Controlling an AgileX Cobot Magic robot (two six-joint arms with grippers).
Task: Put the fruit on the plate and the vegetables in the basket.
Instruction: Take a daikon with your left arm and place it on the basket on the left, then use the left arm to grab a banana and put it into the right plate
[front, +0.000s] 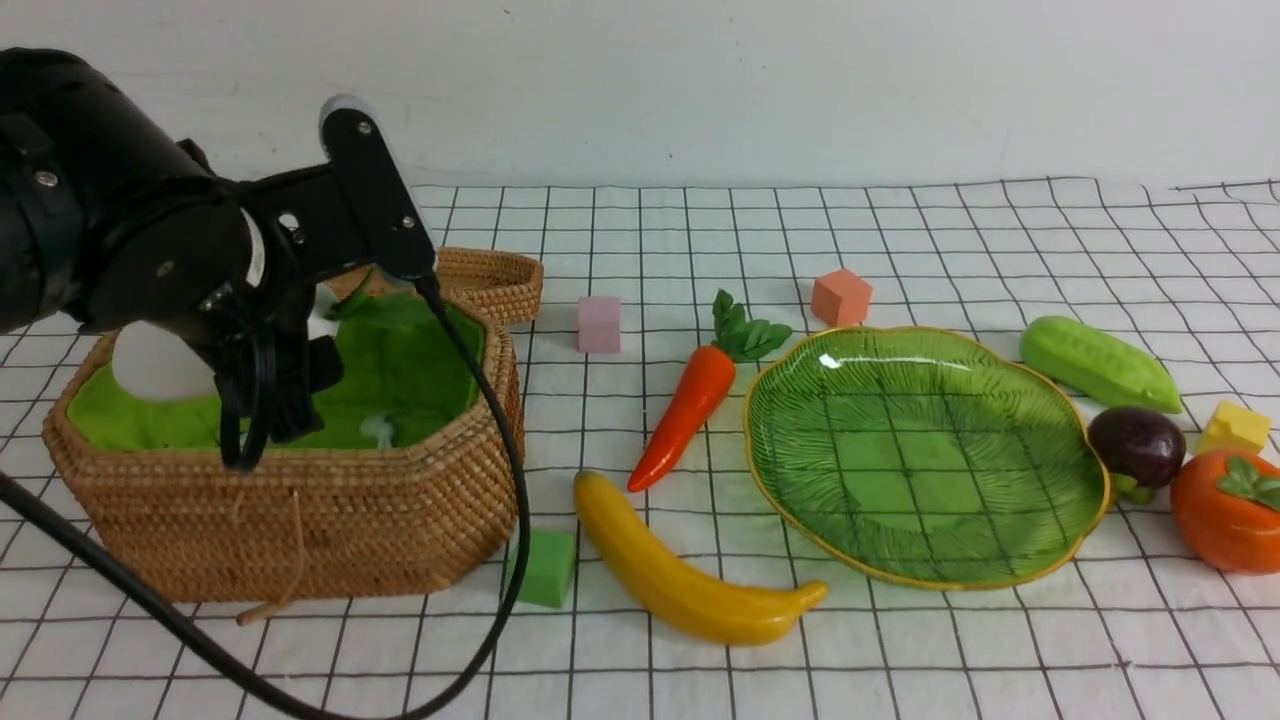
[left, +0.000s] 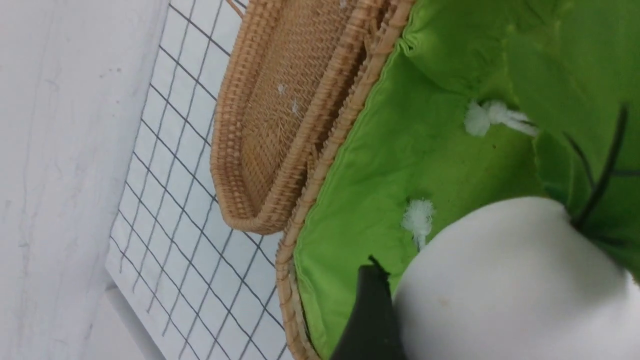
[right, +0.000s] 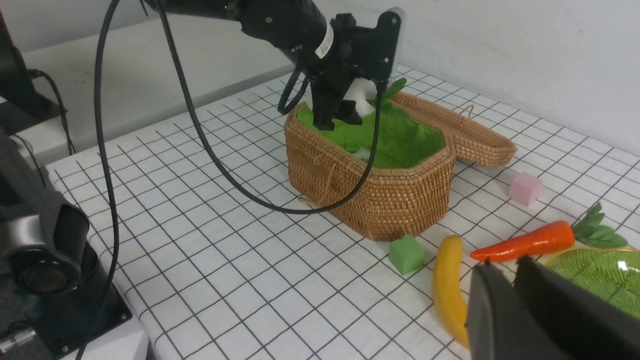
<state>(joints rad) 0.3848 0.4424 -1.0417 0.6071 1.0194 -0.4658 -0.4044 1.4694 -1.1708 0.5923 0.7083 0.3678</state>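
Front camera looks forward over the whole worktop (front: 1000, 650). Left wrist camera sits close above the basket (left: 390, 165) lining. Right wrist camera shares that basket, from farther off.

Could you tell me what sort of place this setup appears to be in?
Most likely a robotics lab bench, not a kitchen: a white grid cloth is spread out, the banana and carrot are glossy toys, and a pink foam cube sits before a bare white wall.

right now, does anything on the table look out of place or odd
Nothing looks spilled or broken. The misfits are four foam cubes scattered about: a pink cube, an orange cube, a yellow cube and a green cube beside the basket. A loose cord dangles down the basket's front wall.
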